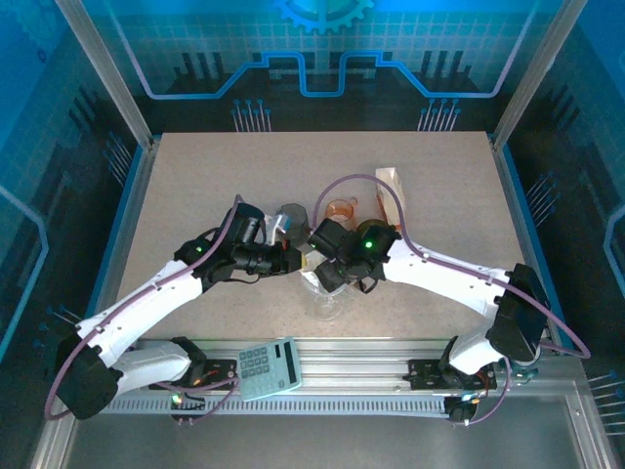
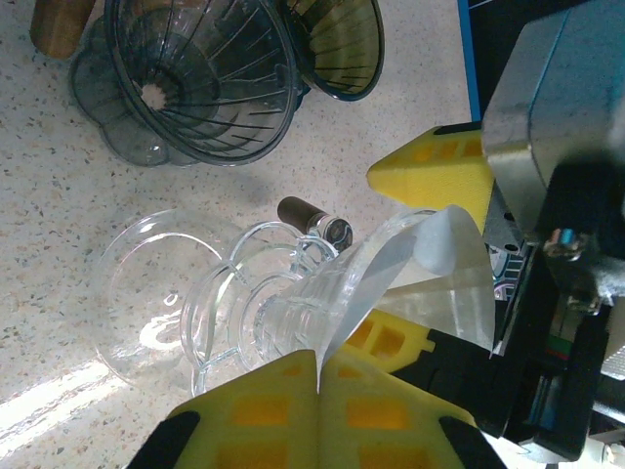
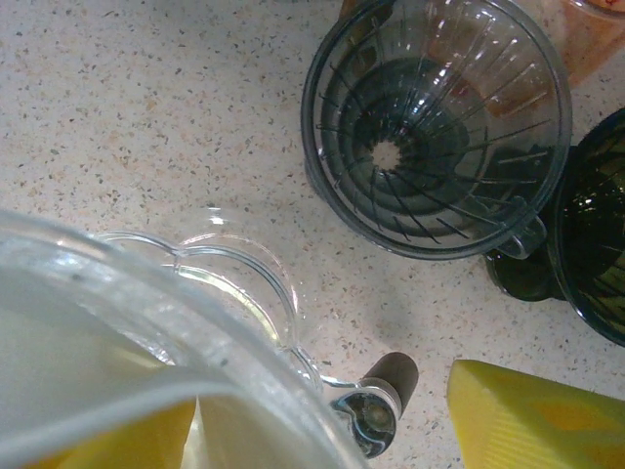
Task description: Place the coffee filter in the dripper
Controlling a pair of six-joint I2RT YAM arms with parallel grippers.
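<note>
Near the middle of the table (image 1: 195, 195), your left gripper (image 2: 317, 369) has its yellow pads (image 2: 264, 410) pressed together on an edge of the white coffee filter (image 2: 439, 264). Your right gripper (image 2: 376, 256) stands with its jaws well apart, one finger on either side of that filter. The filter lies against the tilted clear glass dripper (image 2: 244, 313); you cannot tell whether it is seated inside, and the smoked dripper (image 3: 435, 127) stands just beside.
</note>
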